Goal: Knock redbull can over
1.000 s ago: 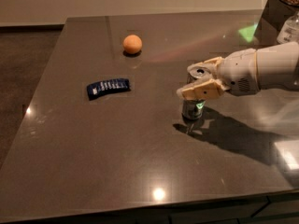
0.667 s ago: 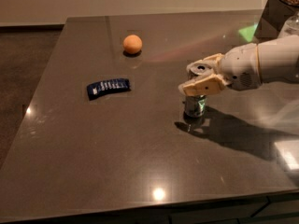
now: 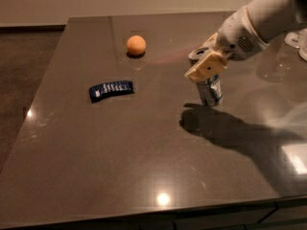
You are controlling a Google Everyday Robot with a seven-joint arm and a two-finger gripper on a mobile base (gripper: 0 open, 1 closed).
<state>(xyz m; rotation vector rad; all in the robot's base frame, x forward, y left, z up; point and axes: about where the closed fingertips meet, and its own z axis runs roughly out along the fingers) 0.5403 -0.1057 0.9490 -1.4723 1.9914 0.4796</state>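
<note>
Where the white arm (image 3: 261,18) enters from the upper right of the frame, it slopes down and left to the gripper (image 3: 200,60), which sits right of centre in the upper half, over the dark glossy worktop (image 3: 144,152). One beige part of the gripper lies slantwise across the front of the redbull can (image 3: 211,91), covering its upper body. The can's silver top shows just above and behind that part. The gripper is grasping the can.

The redbull can hangs right of centre, directly under the gripper and in contact with it. Its lower end hangs just above the worktop. It is not plumb: the top lies further left than the base, so the can leans toward the left of the frame.

An orange ball (image 3: 136,45) rests on the worktop in the upper middle, left of the can and well apart from it. A flat dark blue packet (image 3: 111,89) lies left of centre, below and left of the ball and well apart from the can.

A broad dark shadow (image 3: 230,128) of the arm spreads from the can's base toward the lower right. A small bright glare spot (image 3: 163,199) sits near the lower edge of the worktop.
</note>
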